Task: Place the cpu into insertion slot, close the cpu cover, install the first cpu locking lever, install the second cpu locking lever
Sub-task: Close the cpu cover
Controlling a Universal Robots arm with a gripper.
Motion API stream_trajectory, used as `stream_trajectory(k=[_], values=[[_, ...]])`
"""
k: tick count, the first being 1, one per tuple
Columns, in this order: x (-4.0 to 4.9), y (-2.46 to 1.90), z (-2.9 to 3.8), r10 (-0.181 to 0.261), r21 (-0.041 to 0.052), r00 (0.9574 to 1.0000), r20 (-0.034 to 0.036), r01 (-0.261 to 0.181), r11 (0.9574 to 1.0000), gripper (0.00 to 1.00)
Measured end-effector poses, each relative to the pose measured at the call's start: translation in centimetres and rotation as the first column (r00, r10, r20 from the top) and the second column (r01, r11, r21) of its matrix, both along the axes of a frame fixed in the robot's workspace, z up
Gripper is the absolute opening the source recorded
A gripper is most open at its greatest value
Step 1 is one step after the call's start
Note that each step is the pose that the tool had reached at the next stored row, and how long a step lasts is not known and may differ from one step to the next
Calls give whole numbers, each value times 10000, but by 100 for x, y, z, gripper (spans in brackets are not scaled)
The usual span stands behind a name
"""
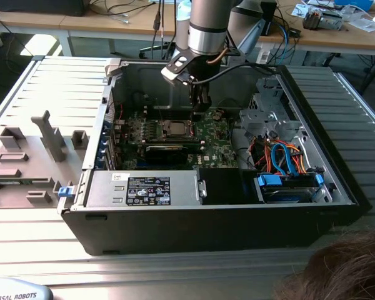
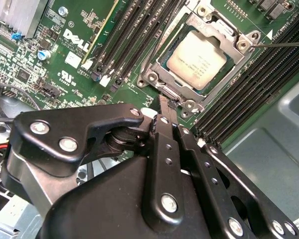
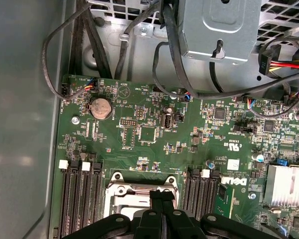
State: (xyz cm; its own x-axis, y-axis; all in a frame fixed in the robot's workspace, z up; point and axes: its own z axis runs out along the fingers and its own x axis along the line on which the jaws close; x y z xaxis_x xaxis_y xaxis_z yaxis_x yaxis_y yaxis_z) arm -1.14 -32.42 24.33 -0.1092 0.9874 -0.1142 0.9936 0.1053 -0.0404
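The cpu (image 2: pixel 197 54) lies flat in the insertion slot (image 2: pixel 187 94) on the green motherboard, its silver-grey top showing. The cpu cover (image 2: pixel 239 46) lies down around it as a silver frame. A thin wire locking lever (image 2: pixel 284 44) sticks out past one corner of the socket, and another wire lever (image 2: pixel 150 56) runs along the opposite side. My gripper (image 2: pixel 165 102) hovers just beside the socket's edge, fingers shut together with nothing between them. In the exterior view my gripper (image 1: pixel 199 107) hangs inside the open case just behind the cpu (image 1: pixel 173 128). In the first wrist view its tips (image 3: pixel 162 195) sit over the socket frame (image 3: pixel 134 190).
Black memory slots (image 2: pixel 139 30) flank the socket on both sides. A silver heatsink (image 3: pixel 286 185), a drive cage (image 1: pixel 269 115) with coloured cables (image 1: pixel 287 159) and the power supply (image 1: pixel 144 187) crowd the case. Grey fixtures (image 1: pixel 47 134) stand at the exterior view's left. A person's hair (image 1: pixel 344 269) shows at the lower right.
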Motion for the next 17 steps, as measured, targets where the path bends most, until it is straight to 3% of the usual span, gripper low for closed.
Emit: stream_trajectory(k=[17], values=[[-14, 0, -29, 1, 0, 10000, 0, -1, 10000, 11]])
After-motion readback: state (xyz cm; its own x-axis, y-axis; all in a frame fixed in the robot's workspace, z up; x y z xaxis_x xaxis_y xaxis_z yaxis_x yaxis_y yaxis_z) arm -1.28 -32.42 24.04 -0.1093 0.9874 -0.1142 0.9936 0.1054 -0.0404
